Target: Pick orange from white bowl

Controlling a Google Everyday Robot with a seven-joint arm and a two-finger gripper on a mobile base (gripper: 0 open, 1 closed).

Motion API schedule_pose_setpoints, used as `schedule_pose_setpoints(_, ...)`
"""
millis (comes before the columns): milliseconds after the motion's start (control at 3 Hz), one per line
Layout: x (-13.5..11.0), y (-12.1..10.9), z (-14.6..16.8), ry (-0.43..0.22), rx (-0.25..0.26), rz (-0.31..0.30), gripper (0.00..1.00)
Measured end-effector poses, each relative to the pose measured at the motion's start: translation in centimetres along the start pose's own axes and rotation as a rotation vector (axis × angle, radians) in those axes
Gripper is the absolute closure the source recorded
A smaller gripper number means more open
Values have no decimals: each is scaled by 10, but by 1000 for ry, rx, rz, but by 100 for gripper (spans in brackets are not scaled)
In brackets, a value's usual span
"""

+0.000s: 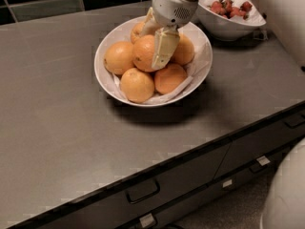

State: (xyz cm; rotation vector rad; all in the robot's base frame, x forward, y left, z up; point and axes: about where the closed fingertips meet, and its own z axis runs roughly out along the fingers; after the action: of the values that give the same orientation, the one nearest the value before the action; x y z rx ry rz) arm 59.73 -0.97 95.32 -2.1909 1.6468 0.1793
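The white bowl (108, 78), lined with crumpled white paper, holds several oranges on the dark counter. The largest orange (141, 56) sits on top in the middle of the pile. My gripper (152, 46) reaches down from the upper right over the bowl. Its fingers straddle this orange. One pale finger (164, 49) lies against the orange's right front and the other (147, 24) sits behind it. The orange still rests on the pile.
A deeper white bowl (224, 27) with red fruit stands just behind and to the right, close to my arm. The counter's front edge (157, 168) runs diagonally, with drawers below. A dark tiled wall (43, 4) is at the back.
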Motion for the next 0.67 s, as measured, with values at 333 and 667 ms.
schedule_pose_setpoints(333,0,0,0,-4,-2,0,35)
schedule_pose_setpoints(667,0,1,0,-8,-4,1,34)
